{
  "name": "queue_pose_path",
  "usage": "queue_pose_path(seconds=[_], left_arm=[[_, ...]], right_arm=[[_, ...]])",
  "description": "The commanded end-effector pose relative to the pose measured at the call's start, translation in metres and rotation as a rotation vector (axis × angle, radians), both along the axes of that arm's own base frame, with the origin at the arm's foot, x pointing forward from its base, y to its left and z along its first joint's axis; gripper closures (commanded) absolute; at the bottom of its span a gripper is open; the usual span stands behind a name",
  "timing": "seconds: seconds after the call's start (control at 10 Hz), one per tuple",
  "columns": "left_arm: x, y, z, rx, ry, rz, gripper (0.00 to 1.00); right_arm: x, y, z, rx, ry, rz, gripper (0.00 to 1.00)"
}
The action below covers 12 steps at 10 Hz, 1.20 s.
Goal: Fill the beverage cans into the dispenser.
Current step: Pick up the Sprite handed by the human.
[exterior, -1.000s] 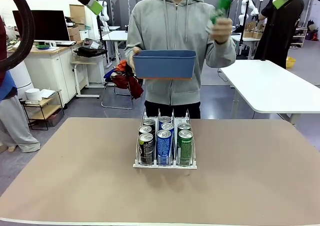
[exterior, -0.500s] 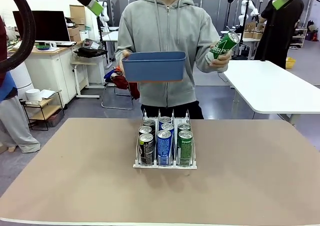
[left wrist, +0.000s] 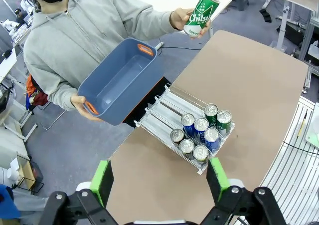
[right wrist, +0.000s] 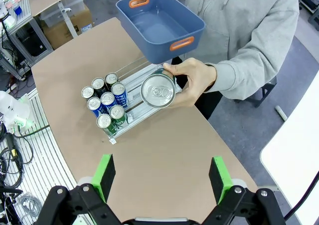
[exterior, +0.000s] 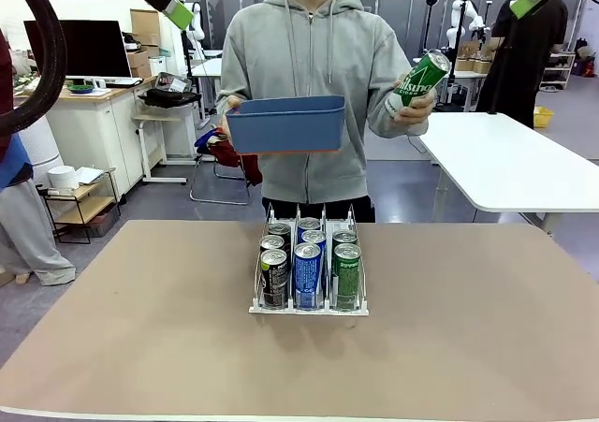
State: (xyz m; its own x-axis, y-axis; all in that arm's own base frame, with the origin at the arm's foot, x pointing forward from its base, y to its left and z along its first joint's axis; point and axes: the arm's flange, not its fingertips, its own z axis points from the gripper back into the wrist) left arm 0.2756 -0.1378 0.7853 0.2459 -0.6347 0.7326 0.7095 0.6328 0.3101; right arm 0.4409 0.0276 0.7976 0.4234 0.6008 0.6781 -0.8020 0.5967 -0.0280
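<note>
The person's hand (exterior: 232, 115) on the left holds the blue rectangular plastic bin (exterior: 285, 123), which has shifted slightly leftward and lower than a second ago and is seen empty from the wrist views; the white wire three-lane dispenser (exterior: 309, 307) stands at the table centre, with three slim aluminium beverage cans (exterior: 307, 274) in each of the left and middle lanes and two in the right lane, unchanged. To the right, the person's other hand (exterior: 412, 109) has lowered the green slim aluminium can (exterior: 418, 81) and now holds it tilted and steady, probably as a handover; the left gripper (left wrist: 161, 181) and right gripper (right wrist: 162, 180) hang high, jaws fully spread, gripping nothing.
</note>
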Motion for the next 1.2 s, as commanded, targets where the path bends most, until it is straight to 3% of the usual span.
queue_pose_path(seconds=[0.0, 0.8, 0.9, 1.1], left_arm=[[0.001, 0.003, -0.001, -0.005, 0.007, -0.019, 0.0], [0.001, 0.003, -0.001, -0.005, 0.007, -0.019, 0.0], [0.001, 0.003, -0.001, -0.005, 0.007, -0.019, 0.0], [0.001, 0.003, -0.001, -0.005, 0.007, -0.019, 0.0]], right_arm=[[-0.002, 0.0, -0.001, 0.009, 0.009, -0.005, 0.0], [0.0, 0.0, 0.0, 0.0, 0.0, 0.0, 0.0], [0.0, 0.007, -0.007, 0.048, -0.015, -0.095, 0.0], [0.007, 0.014, -0.013, 0.025, 0.048, 0.017, 0.0]])
